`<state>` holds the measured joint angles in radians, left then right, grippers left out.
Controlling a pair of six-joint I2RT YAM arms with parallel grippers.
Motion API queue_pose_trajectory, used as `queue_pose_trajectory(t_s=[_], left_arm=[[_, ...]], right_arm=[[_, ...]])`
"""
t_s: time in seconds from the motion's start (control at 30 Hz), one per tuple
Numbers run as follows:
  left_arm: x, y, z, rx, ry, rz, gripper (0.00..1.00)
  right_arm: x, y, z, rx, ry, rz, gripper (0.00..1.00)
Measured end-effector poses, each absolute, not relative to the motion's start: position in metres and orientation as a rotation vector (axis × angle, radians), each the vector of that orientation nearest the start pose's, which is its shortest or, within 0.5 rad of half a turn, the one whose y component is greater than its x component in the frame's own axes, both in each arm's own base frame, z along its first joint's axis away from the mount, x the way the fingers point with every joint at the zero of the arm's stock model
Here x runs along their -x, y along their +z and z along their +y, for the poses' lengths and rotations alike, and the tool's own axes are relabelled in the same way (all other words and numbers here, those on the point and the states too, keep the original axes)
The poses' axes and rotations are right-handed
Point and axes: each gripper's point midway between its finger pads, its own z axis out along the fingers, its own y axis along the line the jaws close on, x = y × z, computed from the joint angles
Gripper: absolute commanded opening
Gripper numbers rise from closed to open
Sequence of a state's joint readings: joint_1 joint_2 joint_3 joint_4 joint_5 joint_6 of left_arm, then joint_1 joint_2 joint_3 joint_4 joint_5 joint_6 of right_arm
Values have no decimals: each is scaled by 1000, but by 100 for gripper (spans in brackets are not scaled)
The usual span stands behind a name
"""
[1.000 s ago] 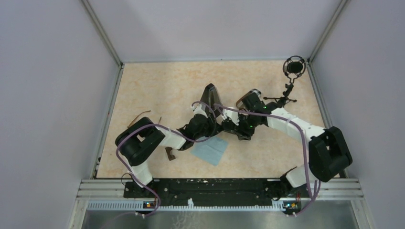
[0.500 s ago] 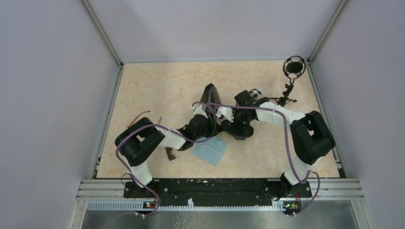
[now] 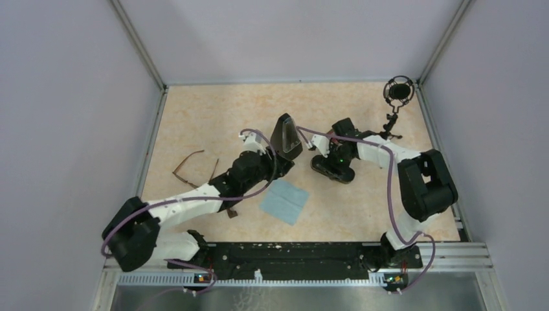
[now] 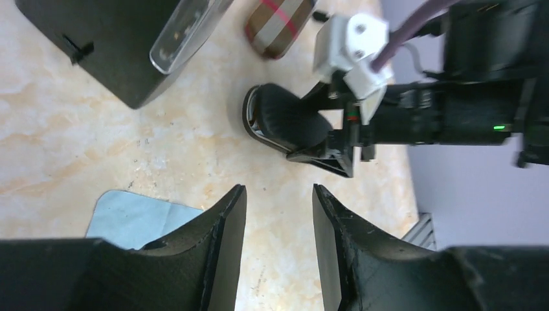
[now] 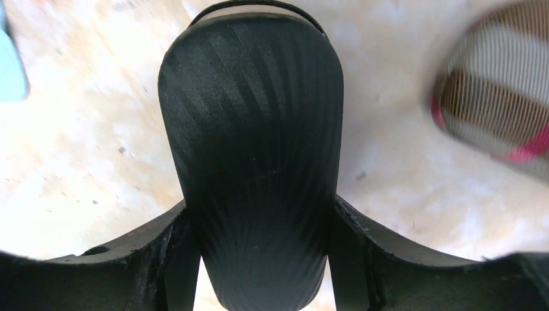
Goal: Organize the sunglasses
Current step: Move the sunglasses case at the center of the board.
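Note:
One pair of sunglasses (image 3: pixel 194 167), slim brown frame with long thin temples, lies open on the table at the left, clear of both arms. My left gripper (image 3: pixel 280 166) (image 4: pixel 278 189) hovers open over bare table beside the black triangular case (image 3: pixel 286 136) (image 4: pixel 110 52), with nothing between its fingers. My right gripper (image 3: pixel 330 165) (image 5: pixel 256 259) has a finger pressed on each side of a black oval case (image 3: pixel 343 175) (image 5: pixel 252 142) (image 4: pixel 285 120) and is shut on it. A small brown piece (image 3: pixel 231 210) sticks out from under my left arm; I cannot tell what it is.
A blue cloth (image 3: pixel 285 201) (image 4: pixel 136 217) lies flat in front of the left gripper's near side. The plaid cylindrical case (image 4: pixel 280 16) (image 5: pixel 498 103) rests just beyond the black oval case. A black microphone on a small stand (image 3: pixel 397 92) occupies the far right corner.
My left arm has swung its elbow out to the left, uncovering the brown sunglasses, and its jaws have widened. My right gripper opened wide, then closed on the black oval case.

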<state>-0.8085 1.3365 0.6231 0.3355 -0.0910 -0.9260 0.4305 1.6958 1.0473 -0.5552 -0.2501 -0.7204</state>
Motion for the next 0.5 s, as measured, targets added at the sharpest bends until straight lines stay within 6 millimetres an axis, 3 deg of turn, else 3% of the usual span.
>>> queue_pose_trajectory(t_s=[0.1,0.17,0.37,0.5], left_arm=[[-263,171,-291,193,-1038,2008,49],[-257,175,-281,199,-1029,1994,49],[-236,140,-256,207,-949,2083,49],[-230,128,-250,206,-925,2117,49]], right_arm=[[-303,29,135,1480,211,2311,34],[-290,27,116,1454,171,2359,36],[-253,28,44,1271,64,2546,42],[-253,33,-7,1055,-2,2637,70]])
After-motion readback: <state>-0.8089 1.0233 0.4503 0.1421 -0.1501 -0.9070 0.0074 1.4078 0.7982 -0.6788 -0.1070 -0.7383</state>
